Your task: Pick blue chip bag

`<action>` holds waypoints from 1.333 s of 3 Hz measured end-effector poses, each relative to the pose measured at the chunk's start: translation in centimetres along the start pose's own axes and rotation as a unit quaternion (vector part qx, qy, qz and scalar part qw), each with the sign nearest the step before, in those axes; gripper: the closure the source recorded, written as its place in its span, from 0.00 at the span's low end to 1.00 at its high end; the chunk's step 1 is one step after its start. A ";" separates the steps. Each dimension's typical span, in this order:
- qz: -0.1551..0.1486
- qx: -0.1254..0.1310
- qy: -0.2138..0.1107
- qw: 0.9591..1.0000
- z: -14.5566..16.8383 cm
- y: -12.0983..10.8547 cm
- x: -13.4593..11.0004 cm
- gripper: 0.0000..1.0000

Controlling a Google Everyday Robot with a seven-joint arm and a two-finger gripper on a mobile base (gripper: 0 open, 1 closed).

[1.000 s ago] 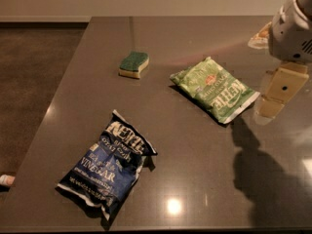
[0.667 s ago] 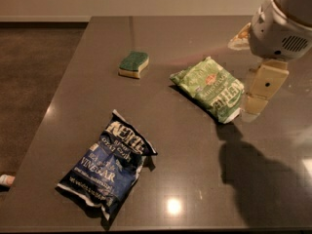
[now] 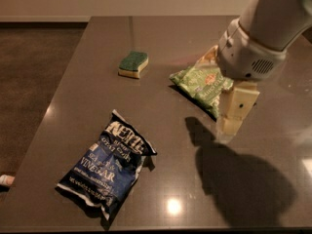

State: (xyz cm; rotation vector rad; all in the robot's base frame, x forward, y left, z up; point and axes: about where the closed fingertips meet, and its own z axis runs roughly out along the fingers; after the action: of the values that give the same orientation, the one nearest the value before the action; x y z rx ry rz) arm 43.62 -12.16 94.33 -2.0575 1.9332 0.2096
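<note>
**One target, untouched**

We see the crinkly dark navy-blue chip bag (image 3: 107, 162) w/ white "VINEGAR" lettering lying flat at front-left of the dark grey table (image 3: 170, 43). The gripper (image 3: 218, 91) hangs well apart, to its right, over the light green chip bag (image 3: 197, 84). Its beige fingers (image 3: 238, 104) are spread and hold nothing.

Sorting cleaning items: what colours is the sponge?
Sponge: green top, yellow base, camera view; the gripper hovers by the green bag.

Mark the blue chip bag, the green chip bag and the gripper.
blue chip bag (image 3: 108, 167), camera view, middle of its printed front.
green chip bag (image 3: 197, 84), camera view, its visible left half.
gripper (image 3: 233, 112), camera view, tan lower part, hanging beside the green chip bag.
</note>
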 end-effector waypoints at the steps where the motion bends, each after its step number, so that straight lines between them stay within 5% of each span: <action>1: -0.051 -0.015 -0.023 0.998 2.5 2.9 -3.3 0.00; 3: -0.165 -0.043 -0.040 0.985 7.2 7.9 -10.7 0.00; 4: -0.206 -0.044 -0.043 0.977 9.3 8.5 -14.0 0.00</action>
State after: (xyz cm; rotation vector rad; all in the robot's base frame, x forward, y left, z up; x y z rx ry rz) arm 35.05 3.72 88.97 -2.4056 1.4288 0.2863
